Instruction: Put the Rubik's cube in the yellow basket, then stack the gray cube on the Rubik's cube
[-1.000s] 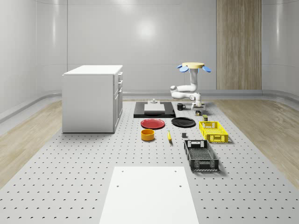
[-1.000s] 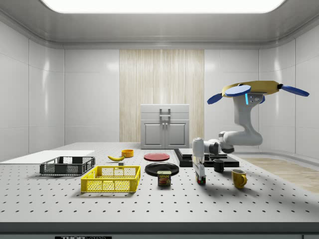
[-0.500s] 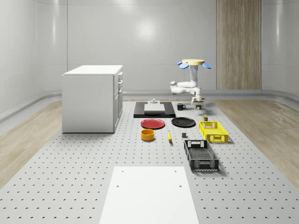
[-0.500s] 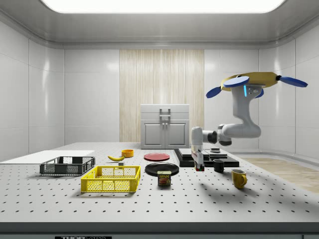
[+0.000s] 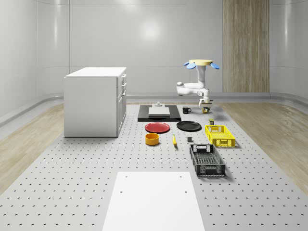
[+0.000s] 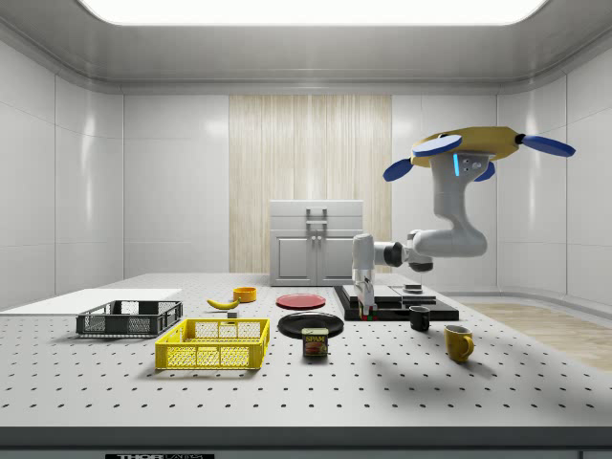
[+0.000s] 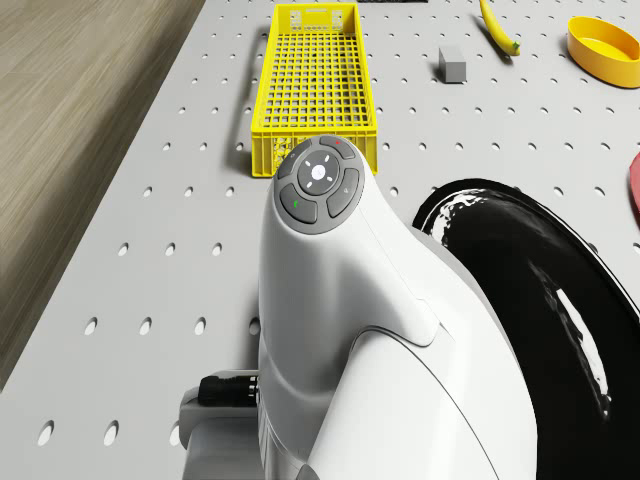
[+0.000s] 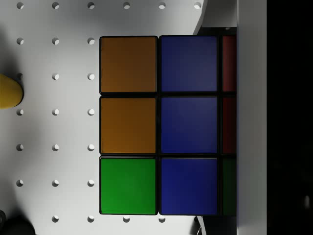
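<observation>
Up close at the wrist, Rubik's cube (image 8: 159, 125) between clamped jaws; sideways, drone (image 6: 478, 153) aloft beyond yellow basket (image 6: 213, 344).

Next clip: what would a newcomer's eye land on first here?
The drone hovering high over the table's far end, its white arm bent down toward the black plate. Then the Rubik's cube close under the end effector, and the yellow basket nearby.

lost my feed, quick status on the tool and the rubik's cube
Drone hovering over the table's far end. Tool shut on Rubik's cube, held off the table. Yellow basket empty, path open.
</observation>
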`<state>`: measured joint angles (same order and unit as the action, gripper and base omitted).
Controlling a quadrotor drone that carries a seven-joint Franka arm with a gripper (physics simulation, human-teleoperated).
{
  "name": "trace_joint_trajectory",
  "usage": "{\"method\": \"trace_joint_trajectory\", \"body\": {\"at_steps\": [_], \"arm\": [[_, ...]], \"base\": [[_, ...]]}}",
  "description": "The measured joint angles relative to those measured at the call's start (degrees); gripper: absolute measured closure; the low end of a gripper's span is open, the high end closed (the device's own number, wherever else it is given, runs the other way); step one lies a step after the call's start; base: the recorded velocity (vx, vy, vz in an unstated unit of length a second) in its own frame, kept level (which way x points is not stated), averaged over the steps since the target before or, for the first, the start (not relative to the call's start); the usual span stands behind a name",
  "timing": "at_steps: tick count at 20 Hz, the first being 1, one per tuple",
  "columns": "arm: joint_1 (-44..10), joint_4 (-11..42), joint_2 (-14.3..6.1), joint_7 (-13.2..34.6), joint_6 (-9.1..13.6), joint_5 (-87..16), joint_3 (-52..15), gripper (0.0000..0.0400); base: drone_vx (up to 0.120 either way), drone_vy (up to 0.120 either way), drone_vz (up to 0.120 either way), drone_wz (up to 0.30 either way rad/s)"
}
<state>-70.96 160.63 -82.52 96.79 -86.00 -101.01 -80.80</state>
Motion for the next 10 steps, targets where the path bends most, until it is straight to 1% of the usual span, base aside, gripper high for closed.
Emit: {"method": "trace_joint_trajectory", "body": {"at_steps": [10], "arm": [[-0.28, -0.05, -1.65, 0.25, -1.49, 0.76, -0.23, 0.0075]], "base": [[0.12, 0.12, 0.0, 0.0]]}}
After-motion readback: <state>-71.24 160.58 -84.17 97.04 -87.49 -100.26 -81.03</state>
